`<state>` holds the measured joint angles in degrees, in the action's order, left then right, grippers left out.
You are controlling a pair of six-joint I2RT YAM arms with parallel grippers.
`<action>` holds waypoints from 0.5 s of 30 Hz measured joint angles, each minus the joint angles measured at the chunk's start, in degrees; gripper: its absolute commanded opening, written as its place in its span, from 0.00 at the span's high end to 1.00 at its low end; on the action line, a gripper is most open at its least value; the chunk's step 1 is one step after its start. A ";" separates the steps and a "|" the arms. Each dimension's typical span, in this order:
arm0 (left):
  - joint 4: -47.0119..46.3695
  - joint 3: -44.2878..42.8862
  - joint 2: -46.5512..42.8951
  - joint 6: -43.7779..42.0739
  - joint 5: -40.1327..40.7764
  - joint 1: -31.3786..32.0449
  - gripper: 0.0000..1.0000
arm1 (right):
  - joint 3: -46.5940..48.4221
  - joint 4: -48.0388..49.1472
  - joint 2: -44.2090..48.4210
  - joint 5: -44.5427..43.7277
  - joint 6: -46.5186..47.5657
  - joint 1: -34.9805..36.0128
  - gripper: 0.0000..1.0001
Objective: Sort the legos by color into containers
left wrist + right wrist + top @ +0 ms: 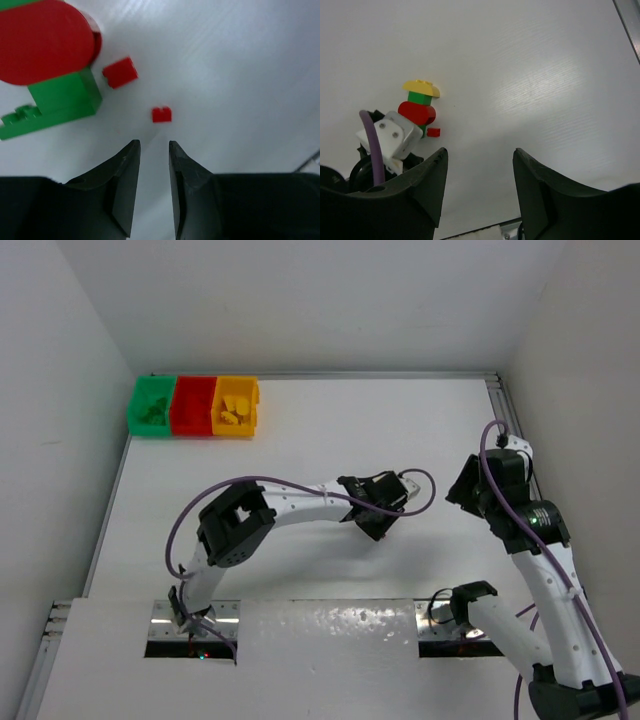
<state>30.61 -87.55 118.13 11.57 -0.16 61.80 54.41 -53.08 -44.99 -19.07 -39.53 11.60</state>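
Left pincer (153,145): your jaws stand a narrow gap apart with nothing between them, so it's released, hanging low over the white table (300,430) near its middle. Right pincer (480,152): jaws well apart, empty, also released. It's raised at 3 o'clock of the table and looks back toward the left one.

Your containers sit in a joined row at 11 o'clock of the table in the top view: green bin (150,405), red bin (192,406), yellow bin (235,406). Green bits show in the green one and yellow bits in the yellow one. You can't tell what the red one holds.

Loose legos lie just beyond the left fingertips. At 10 o'clock in your left wrist view is a stack lying on its side: red round piece (42,42), green block (62,95), and a green flat plate (20,120) under it. The right wrist view shows a yellow half-round brick capping that stack. A red brick (120,72) lies at 11 o'clock, just beside the stack. The small red brick (161,114) is at 12 o'clock, near the tips but apart from them.
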 measured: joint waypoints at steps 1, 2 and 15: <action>-0.48 -0.46 0.94 0.20 0.46 -0.17 0.72 | 0.00 -0.02 0.00 0.00 0.00 0.00 0.46; -0.87 -1.27 1.99 0.37 0.92 -0.46 0.72 | 0.00 -0.02 0.00 0.00 0.00 0.00 0.46; -1.49 -10.47 10.56 0.55 8.39 -0.76 0.66 | -0.22 -0.17 -0.02 -0.07 0.09 0.00 0.45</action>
<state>29.12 -98.02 128.68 12.12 8.23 61.04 54.19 -53.25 -45.01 -19.14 -39.44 11.60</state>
